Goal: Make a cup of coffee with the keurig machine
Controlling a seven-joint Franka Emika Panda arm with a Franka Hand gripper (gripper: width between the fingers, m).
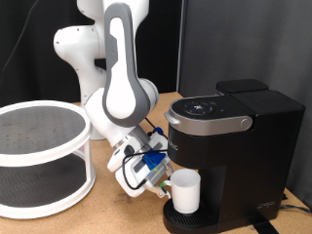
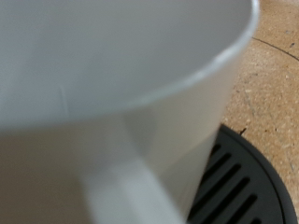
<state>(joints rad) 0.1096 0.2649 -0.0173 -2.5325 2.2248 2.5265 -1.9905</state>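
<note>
The small white cup (image 1: 185, 191) stands on the round drip tray (image 1: 191, 222) of the black keurig machine (image 1: 239, 146), under its spout. The machine's grey-silver lid is down. My gripper (image 1: 164, 181) is right beside the cup on the exterior view's left, touching or nearly touching its side. In the wrist view the cup (image 2: 112, 84) fills most of the picture, with a white strip running down its side, and the black slotted drip tray (image 2: 245, 187) lies below it. My fingers do not show in the wrist view.
A white round two-tier rack (image 1: 39, 156) stands on the wooden table (image 1: 107, 210) at the exterior view's left. The white arm leans down between the rack and the machine. A dark backdrop stands behind.
</note>
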